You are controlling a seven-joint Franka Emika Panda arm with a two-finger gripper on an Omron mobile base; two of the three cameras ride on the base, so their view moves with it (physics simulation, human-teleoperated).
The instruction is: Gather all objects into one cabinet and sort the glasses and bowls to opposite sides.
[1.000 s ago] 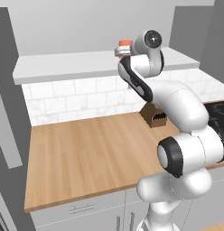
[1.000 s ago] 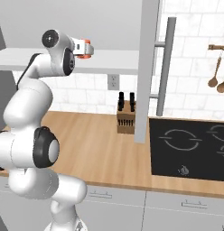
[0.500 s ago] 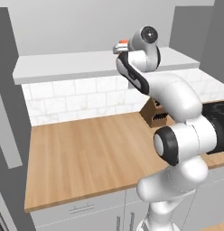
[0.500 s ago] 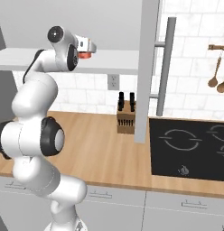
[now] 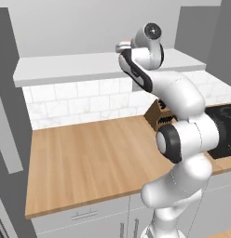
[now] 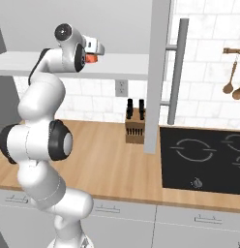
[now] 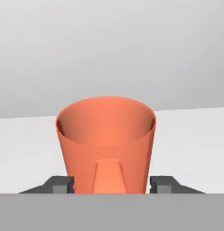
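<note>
Orange cup (image 7: 106, 145) upright on white shelf (image 7: 190, 135), dead centre between pincer (image 7: 112, 184) tips, one at 9 o'clock, one at 3. Handle faces the hand. Tips look clear of cup walls: not grasping cup, I judge. Next move: up and away, leaving cup on shelf.

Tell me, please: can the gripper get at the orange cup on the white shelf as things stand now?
Probably yes. The orange cup stands upright between the gripper fingers, one at each side, and nothing lies between them on the white shelf.
</note>
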